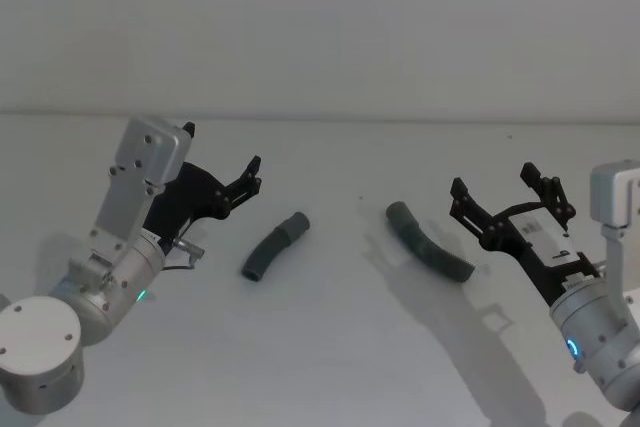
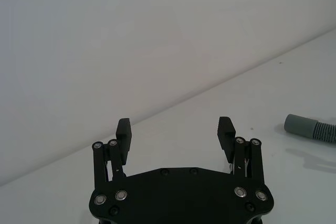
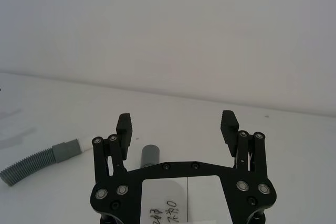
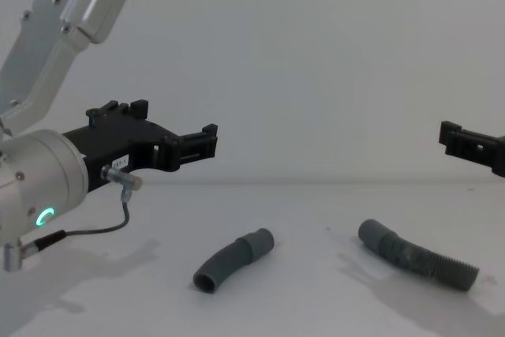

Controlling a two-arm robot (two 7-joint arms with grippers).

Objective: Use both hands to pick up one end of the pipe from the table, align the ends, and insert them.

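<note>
Head view: the left gripper hovers with its jaws spread, left of the short curved hose piece. The right gripper, also spread and empty, hovers beside the longer ribbed piece. Both pieces lie apart on the table.

- Plain matte white flat desk, carrying two hose pieces
- Short curved dark grey corrugated hose piece lies flat, left of centre
- Longer dark grey ribbed hose piece lies right of centre, apart from the short one
</note>
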